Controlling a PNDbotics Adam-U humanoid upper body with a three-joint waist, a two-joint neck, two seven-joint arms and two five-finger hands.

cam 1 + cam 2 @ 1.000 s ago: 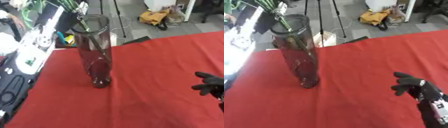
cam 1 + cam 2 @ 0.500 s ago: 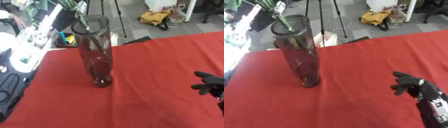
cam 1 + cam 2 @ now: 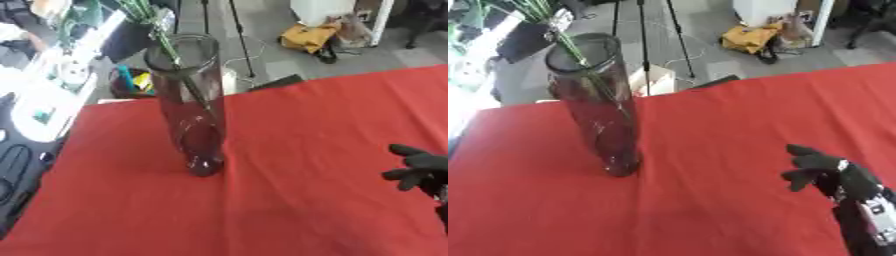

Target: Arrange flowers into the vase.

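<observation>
Hovering low at the near right of the bench (image 3: 710,210), the robot's right hand (image 3: 820,167) shows in black, its fingers half-curled toward the left and open, holding nothing; it touches no object. Its dark forearm runs down to the lower right corner of the right eye view. The left hand shows at the upper left of both views, holding the green stems.

Red cloth covers the bench from the near edge to the far one, and the stretch between the right hand and the vase (image 3: 188,107) is bare cloth. The vase stands upright toward the left of the bench, well apart from the right hand: a tall, clear, dark-tinted glass cylinder with a rounded base resting on the cloth. Thin green stems (image 3: 162,37) slant down through its open mouth and rise out past the rim toward the upper left.

Beyond the far edge of the bench lies grey floor, with black tripod legs (image 3: 645,40) behind the vase and a yellow bag (image 3: 306,39) further right.
</observation>
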